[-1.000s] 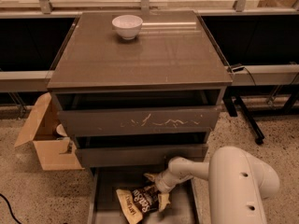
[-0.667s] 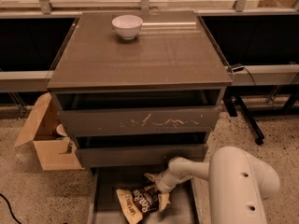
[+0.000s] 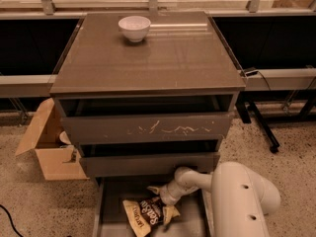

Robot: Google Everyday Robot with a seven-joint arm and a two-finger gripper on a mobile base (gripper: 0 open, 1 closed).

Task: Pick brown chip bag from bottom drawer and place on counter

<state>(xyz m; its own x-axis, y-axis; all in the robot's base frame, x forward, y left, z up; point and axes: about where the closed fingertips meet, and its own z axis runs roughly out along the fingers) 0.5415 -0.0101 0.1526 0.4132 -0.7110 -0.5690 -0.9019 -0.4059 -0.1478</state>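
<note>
Glossy counter, crinkled bag, smooth pale arm

The counter [image 3: 148, 63] is glossy and faintly reflective, and the bowl [image 3: 134, 27] on it looks glazed. Below the counter, the bottom drawer [image 3: 116, 194] looks matt, the brown chip bag [image 3: 144, 215] crinkled, and the gripper [image 3: 162, 197] at the bag looks like smooth off-white plastic.

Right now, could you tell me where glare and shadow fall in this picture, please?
Camera view: a bright glare streak lies on the counter beside the white bowl; the bottom drawer is dim and shadowed, where the end effector sits at the brown chip bag.
</note>
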